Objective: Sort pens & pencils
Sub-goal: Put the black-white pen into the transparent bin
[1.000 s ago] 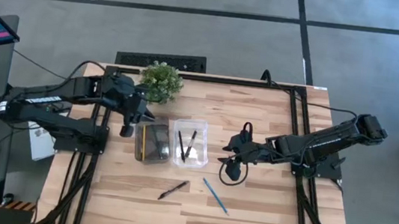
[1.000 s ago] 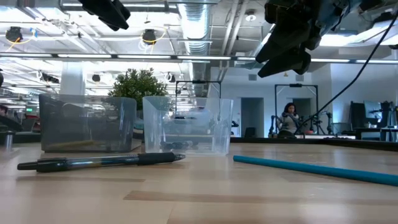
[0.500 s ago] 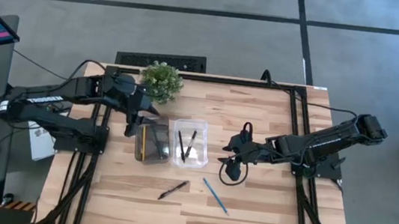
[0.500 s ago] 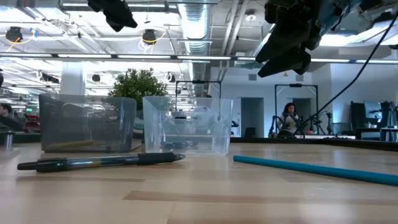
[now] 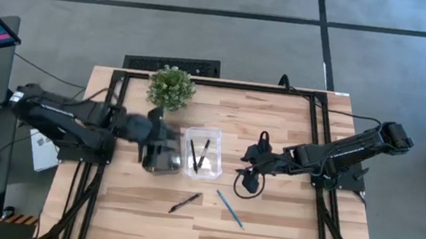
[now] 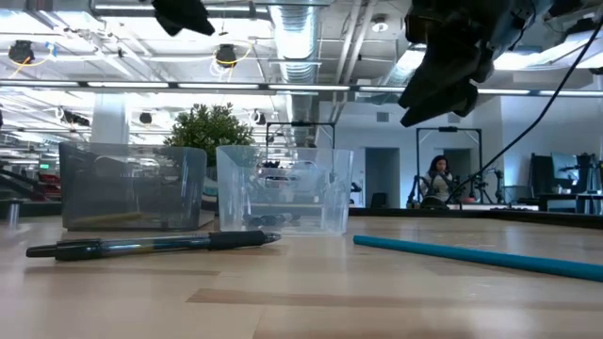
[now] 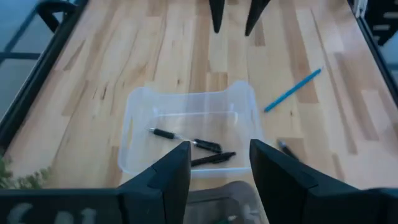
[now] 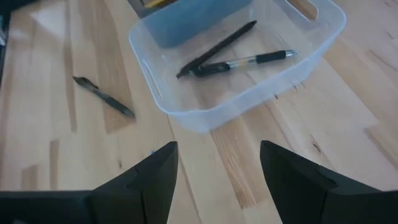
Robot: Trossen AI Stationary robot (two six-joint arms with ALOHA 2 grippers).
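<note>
Two black pens point(image 5: 199, 153) lie in the clear bin point(image 5: 216, 138); a third pen point(image 5: 185, 202) lies flat on the wood near the front edge, with a blue pencil point(image 5: 229, 208) to its right. A yellow pencil point(image 5: 148, 151) lies in the grey bin point(image 5: 167, 156), left of the clear one. My left gripper point(image 7: 217, 169) hangs open above the grey bin, holding nothing. My right gripper point(image 8: 216, 163) hangs open right of the clear bin, above the table and also holding nothing.
A potted plant point(image 5: 171, 86) stands at the far edge behind the bins. A black frame point(image 5: 317, 123) runs around the table. Bare wood lies at the near left and near right of the table point(image 5: 297, 226).
My left gripper has opened and swung toward the table's right, from beside the grey bin's far left corner to above that bin. The pens, the pencils and the bins have kept their places.
</note>
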